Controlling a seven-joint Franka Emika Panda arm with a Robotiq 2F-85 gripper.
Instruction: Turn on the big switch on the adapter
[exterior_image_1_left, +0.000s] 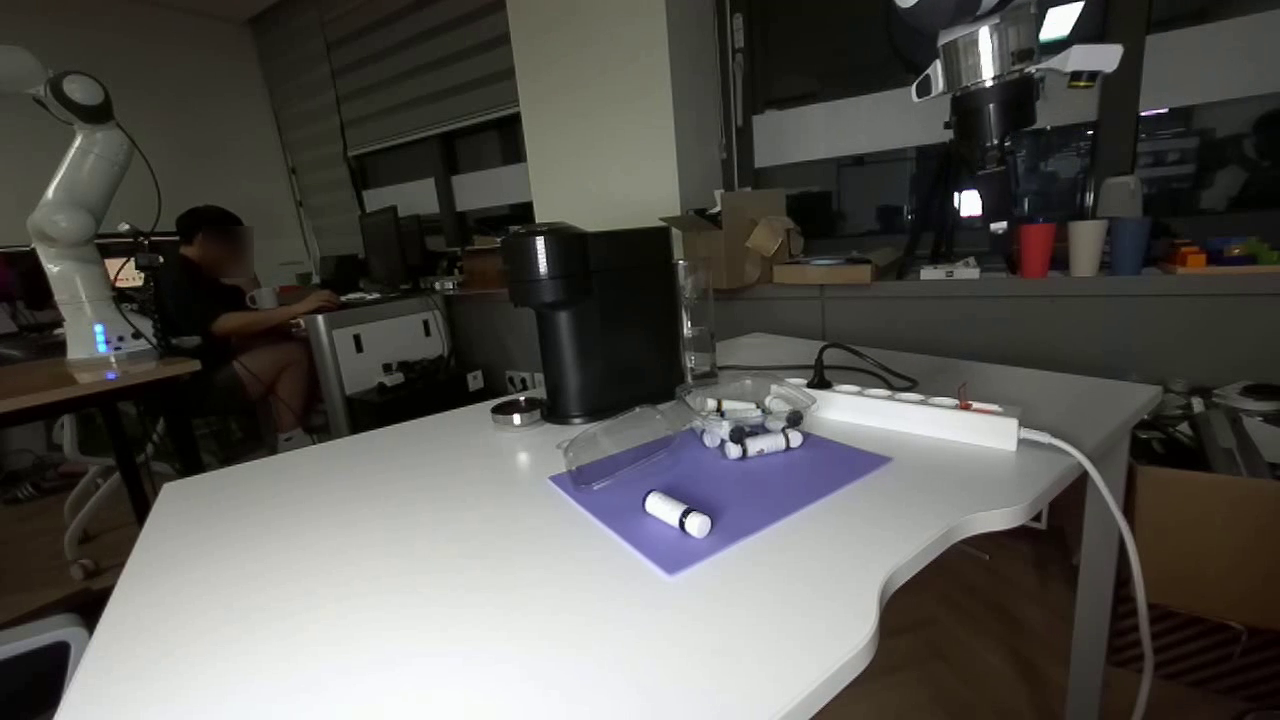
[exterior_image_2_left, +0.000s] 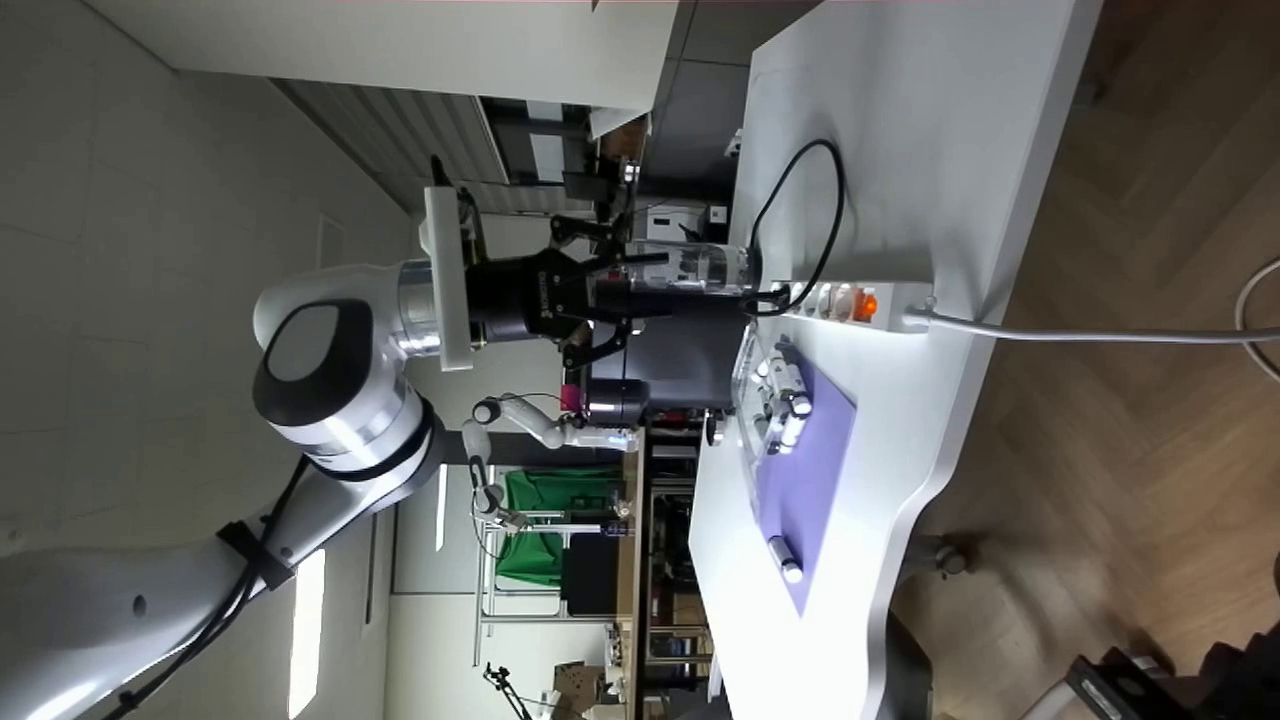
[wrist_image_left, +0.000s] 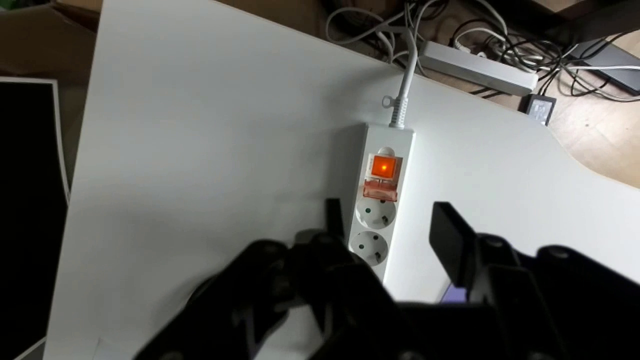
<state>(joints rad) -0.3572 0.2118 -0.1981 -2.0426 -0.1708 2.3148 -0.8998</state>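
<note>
Power strip (wrist_image_left: 406, 150): lower end hidden behind the tool (wrist_image_left: 390, 217) in the wrist view.
Orange switch (wrist_image_left: 384, 167): too small in both exterior views to tell its position.
Purple mat (wrist_image_left: 454, 295): all but a sliver out of sight in the wrist view.
White cable (exterior_image_1_left: 1141, 605): cut off by the bottom edge in an exterior view.
Small white tubes (exterior_image_1_left: 668, 509): any print too small to read.
Seated person (exterior_image_1_left: 235, 290): face blurred.
Robot arm (exterior_image_2_left: 340, 420): cut off by the left edge in an exterior view.
</note>
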